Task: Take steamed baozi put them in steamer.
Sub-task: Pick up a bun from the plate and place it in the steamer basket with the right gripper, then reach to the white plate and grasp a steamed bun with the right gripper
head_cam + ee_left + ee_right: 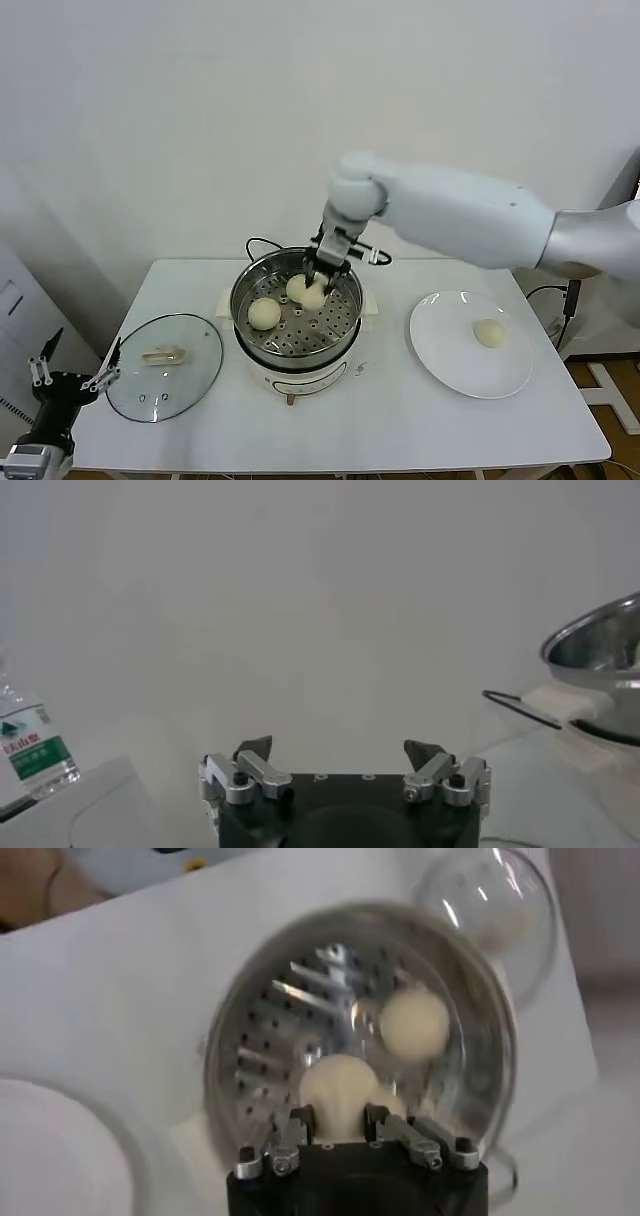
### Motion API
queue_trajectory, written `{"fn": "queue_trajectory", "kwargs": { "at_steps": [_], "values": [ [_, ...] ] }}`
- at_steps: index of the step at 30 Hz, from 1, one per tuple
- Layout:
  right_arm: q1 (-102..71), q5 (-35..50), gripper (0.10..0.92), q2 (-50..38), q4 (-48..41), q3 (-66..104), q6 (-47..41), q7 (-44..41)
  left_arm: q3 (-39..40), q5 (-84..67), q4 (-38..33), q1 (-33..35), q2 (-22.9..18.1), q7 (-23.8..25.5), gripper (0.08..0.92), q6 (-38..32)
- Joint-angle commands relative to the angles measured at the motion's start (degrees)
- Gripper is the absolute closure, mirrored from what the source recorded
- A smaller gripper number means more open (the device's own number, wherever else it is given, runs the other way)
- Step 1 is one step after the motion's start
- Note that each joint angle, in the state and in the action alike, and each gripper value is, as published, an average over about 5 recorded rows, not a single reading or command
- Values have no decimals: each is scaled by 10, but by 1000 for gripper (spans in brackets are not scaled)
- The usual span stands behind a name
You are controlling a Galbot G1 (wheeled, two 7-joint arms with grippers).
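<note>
The right gripper [318, 282] reaches in over the back of the steamer [296, 345], its fingers [296, 1129] clamped on a steamed baozi [338, 1091]. In the head view that bun is half covered by the gripper, and whether it already rests on the perforated tray or hangs just above it cannot be told. Beside it, toward the robot's left, a second baozi [264, 313] lies on the tray, apart from the held one. A third baozi [489, 333] sits alone on the white plate [440, 355], on the worktop [400, 430] to the right of the steamer. A fourth bun also lies on the tray.

The glass lid [195, 375] lies flat on the worktop left of the steamer, handle up. The left gripper [72, 378] waits beyond the worktop's left edge, fingers [255, 770] spread wide with nothing between them. Its wrist view catches only a cut-off edge of the steamer and a water bottle [33, 742], itself cropped at the frame edge. A black cord [258, 243] loops out behind the steamer, its far end hidden.
</note>
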Motion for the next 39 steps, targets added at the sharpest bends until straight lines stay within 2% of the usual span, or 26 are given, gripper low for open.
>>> {"fn": "queue_trajectory", "kwargs": {
  "at_steps": [1,7,13,22,26,28,30,35,37,39],
  "values": [
    [-59,-74,686,37,24,5,100,-11,-1,-4,2,0,-3,0,177,-1],
    [-68,-78,684,34,28,8,115,-24,2,-2,4,-2,-5,1,177,-1],
    [-72,-88,636,31,28,11,118,-30,2,-1,6,-2,-6,1,177,-2],
    [-82,-113,401,36,13,29,117,-18,6,0,8,-3,-6,1,177,-3],
    [-66,-89,297,24,2,46,103,-19,7,1,8,-4,-4,1,177,-3],
    [-45,-53,247,7,-7,54,73,-19,7,1,8,-5,-3,1,177,-3],
    [-11,9,220,-21,-21,50,6,-10,7,0,9,-5,-2,0,177,-3],
    [85,215,203,-109,-67,-32,-257,29,9,1,10,-6,1,0,177,-3],
    [107,262,203,-132,-101,-61,-303,22,11,2,9,-6,2,0,177,-2],
    [106,259,203,-155,-150,-74,-303,3,12,3,8,-8,4,0,177,-1]
  ]
}}
